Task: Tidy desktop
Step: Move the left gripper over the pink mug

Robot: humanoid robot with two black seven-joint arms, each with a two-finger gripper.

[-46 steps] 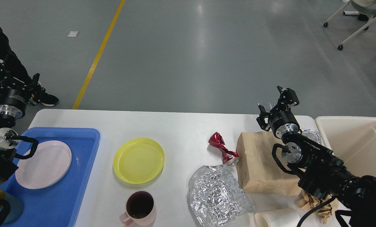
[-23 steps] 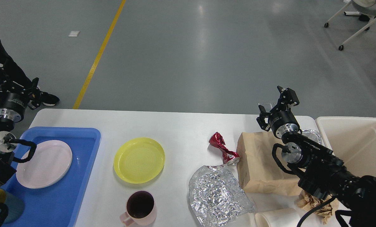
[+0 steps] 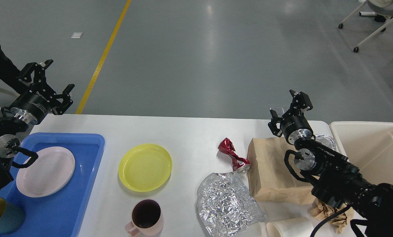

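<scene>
The white desktop (image 3: 189, 131) holds a yellow plate (image 3: 145, 167), a pink mug (image 3: 146, 217), a crushed red can (image 3: 233, 154), crumpled foil (image 3: 227, 204), a brown paper bag (image 3: 270, 169) and a white paper cup (image 3: 290, 227). My left gripper (image 3: 51, 79) is open and empty, raised above the table's far left corner. My right gripper (image 3: 283, 107) is open and empty, above the bag's far edge.
A blue tray (image 3: 77, 197) at the left holds a pink plate (image 3: 44, 171) and a teal cup (image 3: 5, 219). A cream bin (image 3: 371, 148) stands at the right. A foil dish (image 3: 326, 141) and crumpled brown paper (image 3: 328, 210) lie by my right arm.
My left gripper has swung to the right, from beyond the table's left edge to above its far left corner. The right arm has not moved.
</scene>
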